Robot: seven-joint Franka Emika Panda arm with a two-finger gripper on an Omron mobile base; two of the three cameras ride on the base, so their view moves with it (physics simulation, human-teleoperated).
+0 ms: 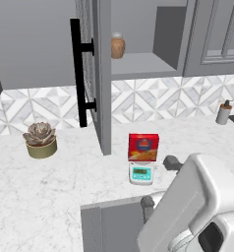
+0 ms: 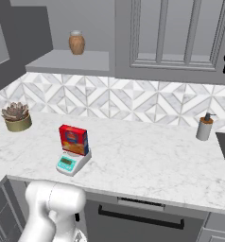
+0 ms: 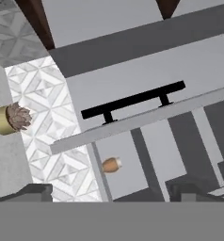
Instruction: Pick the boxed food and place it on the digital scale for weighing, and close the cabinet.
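A: What sort of place is shown?

B: A rendered home kitchen. A white marble counter (image 2: 147,160) is backed by a geometric tiled backsplash (image 2: 133,101), with grey wall cabinets (image 2: 176,38) mounted above.

A: What else marks it?

B: A soap dispenser (image 2: 204,127), a potted succulent (image 1: 40,140) and a digital scale (image 1: 141,172) are seen on the counter.

The box (image 1: 143,146) is showing red with a blue oval; the scale (image 1: 141,173) is displaying teal; the surface (image 1: 50,187) is showing white marble veining; the cabinet handle (image 1: 78,72) is appearing black.
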